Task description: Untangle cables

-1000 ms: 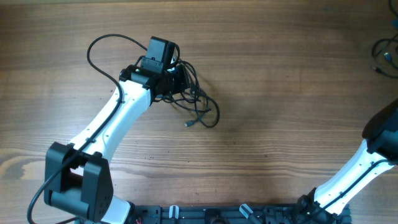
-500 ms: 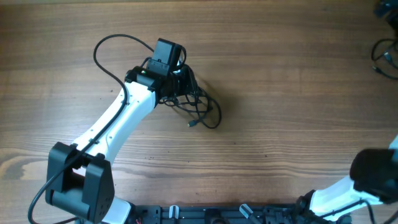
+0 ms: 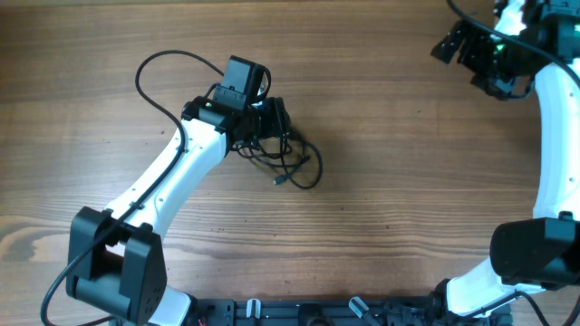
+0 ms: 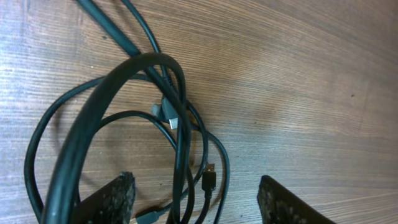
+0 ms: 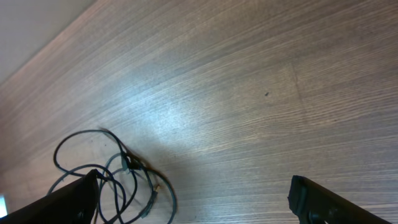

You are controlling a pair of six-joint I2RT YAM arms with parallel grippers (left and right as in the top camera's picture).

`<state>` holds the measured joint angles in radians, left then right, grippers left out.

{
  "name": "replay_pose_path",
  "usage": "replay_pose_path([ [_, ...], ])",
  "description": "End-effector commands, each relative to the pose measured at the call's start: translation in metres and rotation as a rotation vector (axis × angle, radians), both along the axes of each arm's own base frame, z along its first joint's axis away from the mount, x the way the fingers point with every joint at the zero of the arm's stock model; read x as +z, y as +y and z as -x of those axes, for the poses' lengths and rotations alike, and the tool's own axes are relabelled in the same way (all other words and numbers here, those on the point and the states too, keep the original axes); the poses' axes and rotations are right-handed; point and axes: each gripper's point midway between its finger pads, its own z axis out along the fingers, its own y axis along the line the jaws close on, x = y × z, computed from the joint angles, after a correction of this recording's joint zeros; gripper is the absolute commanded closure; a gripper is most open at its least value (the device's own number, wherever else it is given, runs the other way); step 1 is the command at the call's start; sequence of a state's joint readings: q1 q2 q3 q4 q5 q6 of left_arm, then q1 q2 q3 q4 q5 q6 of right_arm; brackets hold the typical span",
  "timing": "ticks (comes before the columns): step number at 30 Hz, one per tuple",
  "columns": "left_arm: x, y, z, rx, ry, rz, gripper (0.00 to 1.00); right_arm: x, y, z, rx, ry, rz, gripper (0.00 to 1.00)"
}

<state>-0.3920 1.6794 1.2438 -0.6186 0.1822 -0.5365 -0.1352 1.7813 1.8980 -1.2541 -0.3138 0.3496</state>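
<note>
On the wooden bench [image 3: 390, 181], left of centre, a small tangle of thin black cables [image 3: 294, 163]; several loose loops overlapping, one metal-tipped plug end [image 3: 279, 182] poking out at the near edge. Directly over the upper left part of that tangle, the left hand [image 3: 276, 118], at the end of the white left arm [image 3: 172, 177]; released, fingers wide apart, clamped on nothing.

From the left wrist, the same tangle [image 4: 186, 143] flat on the wood grain; left hand [image 4: 199, 208] straddling it, dark fingers [image 4: 115, 196] at the bottom corners, a few cords running down between them; one cord just beside the finger at lower left, touching or not, cannot tell. Near the middle of the loops, a grey plug [image 4: 170, 118]; lower down, a small black plug with a metal tip [image 4: 210, 171]; any marking on either too small to read. Close to the lens, a blurred, thicker-looking black cord [image 4: 93, 118] arching from top to lower left; part of the tangle or not, cannot tell.

At the far right, near the top edge of the overhead view, the right hand [image 3: 464, 52], well apart from the first tangle; fully spread, empty. From the right wrist, right hand [image 5: 193, 205] above bare wood; a second tangle [image 5: 115, 177] of thin black loops on the bench by the finger at lower left, partly behind it.
</note>
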Motion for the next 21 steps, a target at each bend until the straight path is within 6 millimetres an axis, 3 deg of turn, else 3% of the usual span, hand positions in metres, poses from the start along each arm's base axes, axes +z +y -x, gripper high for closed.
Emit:
replay_pose_path([
  [1,-0.007,0.0,0.007,-0.012,0.03,-0.009,0.29,-0.007,-0.013,0.0,-0.035,0.017,0.061,0.01],
  [5,-0.009,0.001,0.01,-0.09,0.011,-0.046,0.27,-0.012,-0.025,0.006,-0.078,0.051,0.123,0.01],
  [10,-0.012,0.0,0.021,-0.235,0.009,-0.084,0.23,-0.008,-0.002,0.007,0.12,0.007,0.073,0.0],
  [13,-0.016,0.003,0.029,-0.284,0.029,-0.109,0.24,-0.01,-0.001,0.008,0.124,0.014,0.073,0.0],
  [15,-0.01,-0.002,0.022,-0.287,-0.003,-0.073,0.28,-0.01,0.001,0.008,0.128,0.013,0.073,0.0],
  [16,-0.004,-0.005,0.018,-0.291,-0.02,-0.046,0.35,-0.01,0.002,0.008,0.131,0.013,0.073,0.0],
  [18,0.007,-0.012,0.01,-0.286,-0.046,0.014,0.65,-0.01,0.006,0.008,0.158,0.008,0.082,0.0],
  [21,0.001,-0.007,0.012,-0.177,0.012,0.019,0.86,-0.01,0.006,0.01,0.18,0.009,0.094,0.0],
])
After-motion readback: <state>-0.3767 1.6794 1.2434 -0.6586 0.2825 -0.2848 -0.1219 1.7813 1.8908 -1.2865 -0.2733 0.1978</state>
